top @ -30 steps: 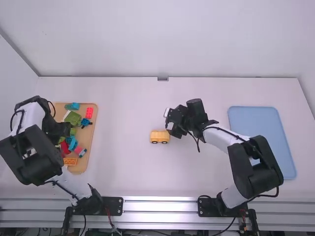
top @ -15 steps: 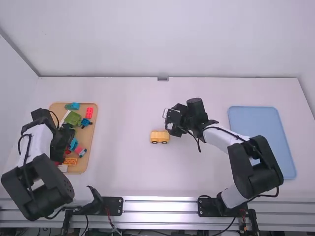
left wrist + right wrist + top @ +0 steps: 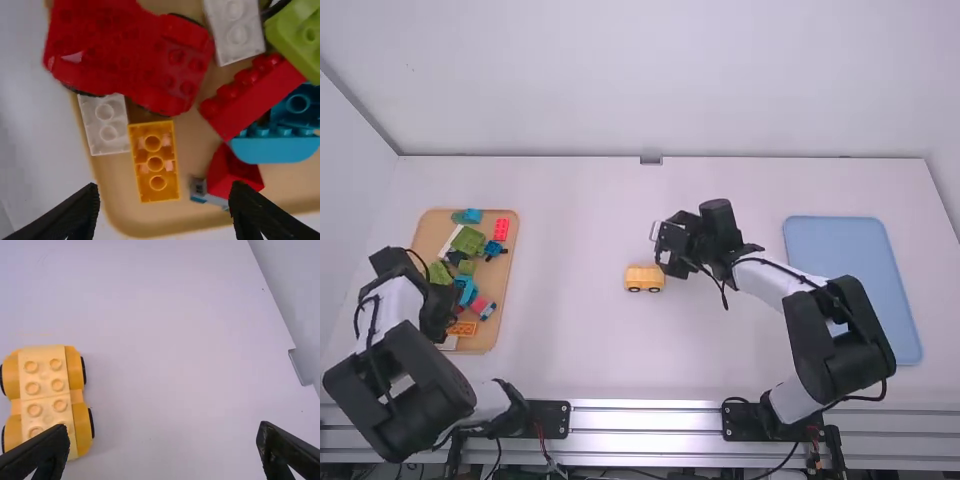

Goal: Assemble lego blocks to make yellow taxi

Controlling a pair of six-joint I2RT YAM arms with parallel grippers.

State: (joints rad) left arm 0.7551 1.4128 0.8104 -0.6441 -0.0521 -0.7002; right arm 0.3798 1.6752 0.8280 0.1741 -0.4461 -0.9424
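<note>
On my white table: one tan tray, left; one yellow toy car on black wheels, near the middle. I also list one flat blue tray, right.

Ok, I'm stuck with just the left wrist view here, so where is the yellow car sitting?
Observer: The yellow car is on the table, near the right gripper, roughly midway between the wooden board and the blue tray.
Operator: Does the right gripper have hold of it?
Observer: No, its fingers are apart with nothing between them.
Operator: Anything stacked on the car's top studs?
Observer: The right wrist view shows bare studs there, though one finger hides a corner.
</note>
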